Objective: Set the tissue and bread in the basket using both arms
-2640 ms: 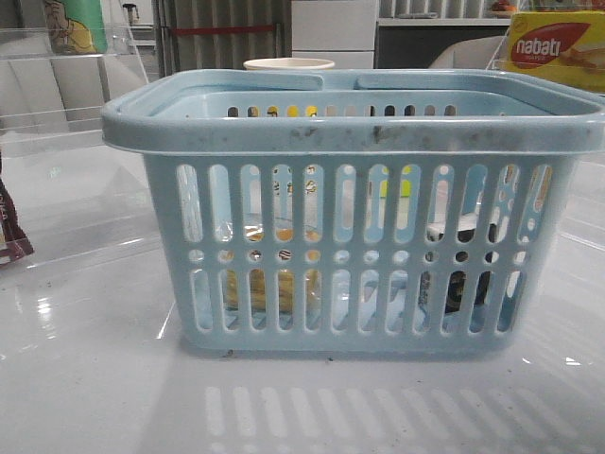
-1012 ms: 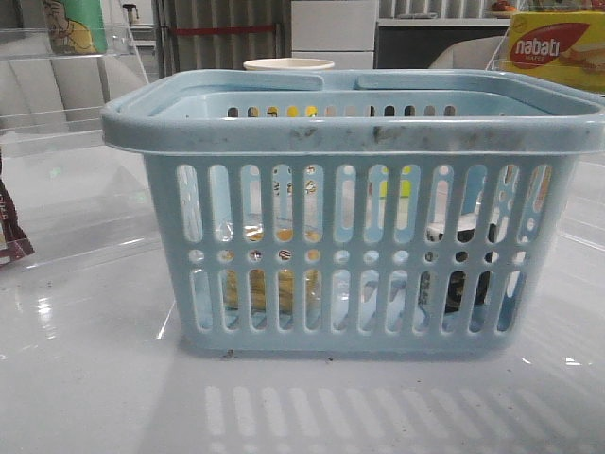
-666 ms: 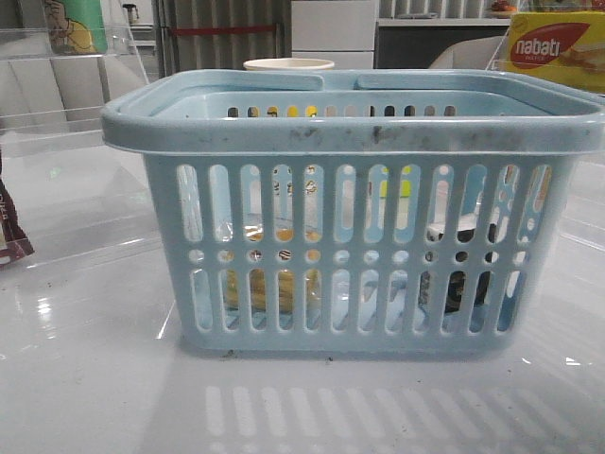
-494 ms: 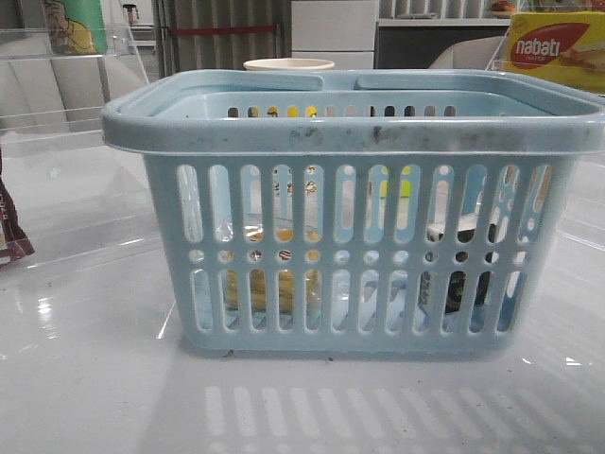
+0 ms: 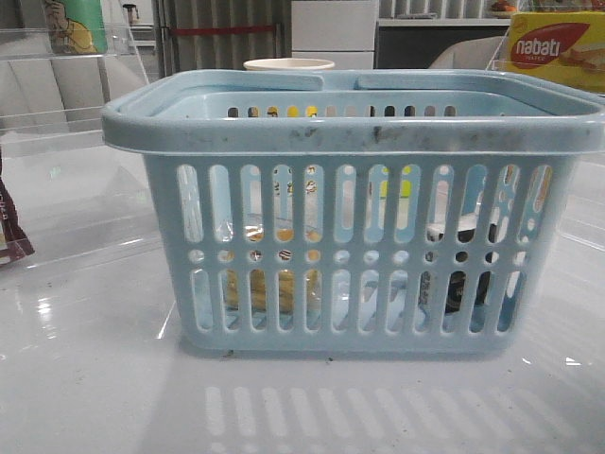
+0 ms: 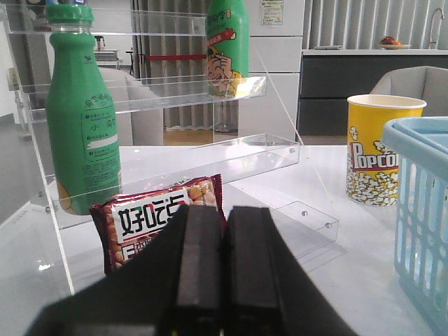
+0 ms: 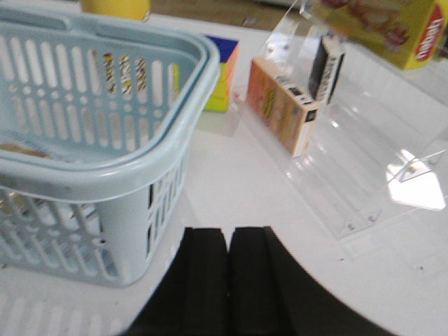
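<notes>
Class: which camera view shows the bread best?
The front view: the bread shows through the basket slots, lying inside at the left. The right wrist view gives only a tan glimpse past the rim; the left wrist view shows none.

Left wrist view: green bottle (image 6: pixel 80 115) left on clear shelf (image 6: pixel 168 150), second green bottle (image 6: pixel 227 45) top centre, maroon snack packet (image 6: pixel 157 220) lower left, yellow popcorn cup (image 6: pixel 381 147) right. Right wrist view: tan box (image 7: pixel 283 105) upper centre, yellow nabati box (image 7: pixel 392 28) top right.
</notes>
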